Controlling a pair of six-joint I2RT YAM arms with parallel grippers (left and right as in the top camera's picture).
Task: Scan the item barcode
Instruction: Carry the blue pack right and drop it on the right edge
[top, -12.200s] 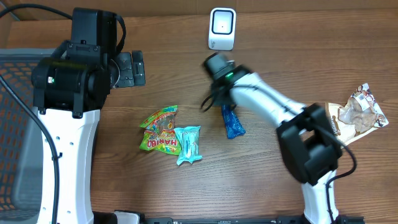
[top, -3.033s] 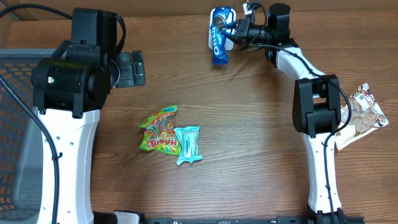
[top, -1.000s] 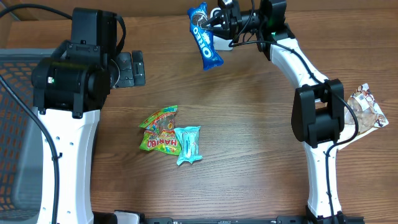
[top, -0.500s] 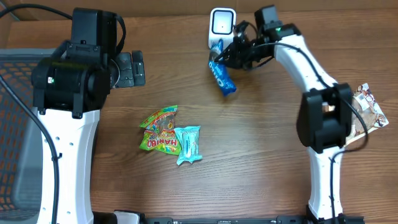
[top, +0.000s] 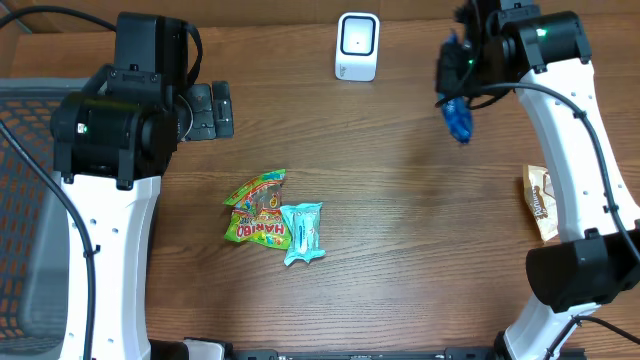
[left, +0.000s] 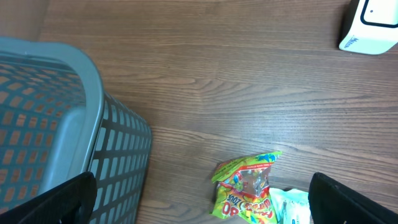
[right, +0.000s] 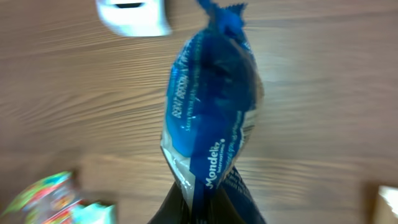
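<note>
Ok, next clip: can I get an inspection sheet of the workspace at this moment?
Surface: wooden table, no spills seen.
Job's things: blue cookie packet hangs from the right hand, off to the right of the white scanner.
Clutter: gummy bag touching a light-blue packet; brown snack packet near the right edge.
Hands: left hand open and empty; right hand shut on the blue cookie packet.
Cables: black cable along the left arm.
Surroundings: grey basket at the left.
</note>
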